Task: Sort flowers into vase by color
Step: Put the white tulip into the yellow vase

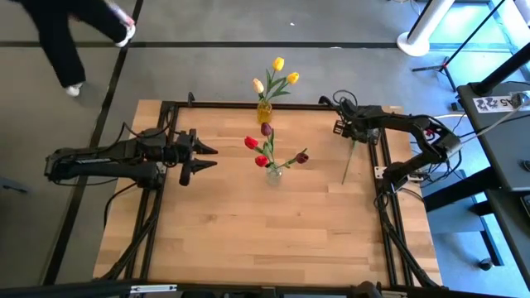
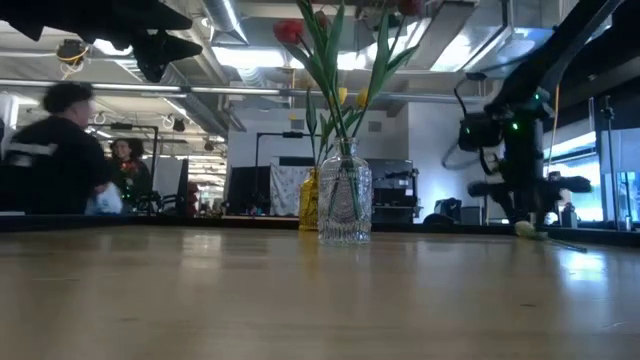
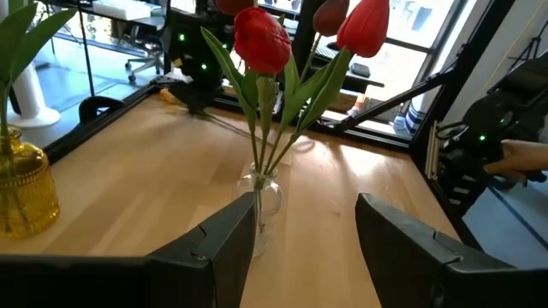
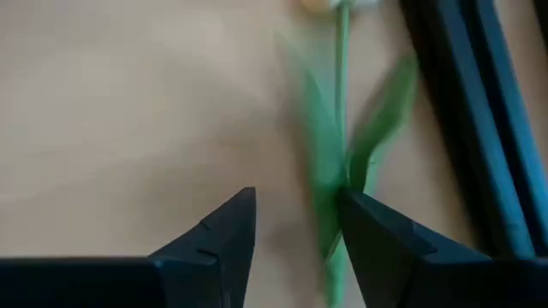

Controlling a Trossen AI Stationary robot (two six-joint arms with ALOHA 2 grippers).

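Tulip (image 1: 350, 159) lies loose on the tabletop (image 1: 248, 232) right of the high view's centre, its stem running top to bottom beneath the right gripper (image 1: 340, 124). The left gripper (image 1: 203, 155) waits mid-left, jaws apart.

In the right wrist view we see what that misses: jaws half apart, the stem (image 4: 341, 137) against the right-hand finger (image 4: 390, 244), not centred between them.

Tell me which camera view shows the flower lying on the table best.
The right wrist view: the lying flower fills it, stem beside the right gripper. The high view shows only its thin stem; the low view only a speck; the left wrist view nothing clear.
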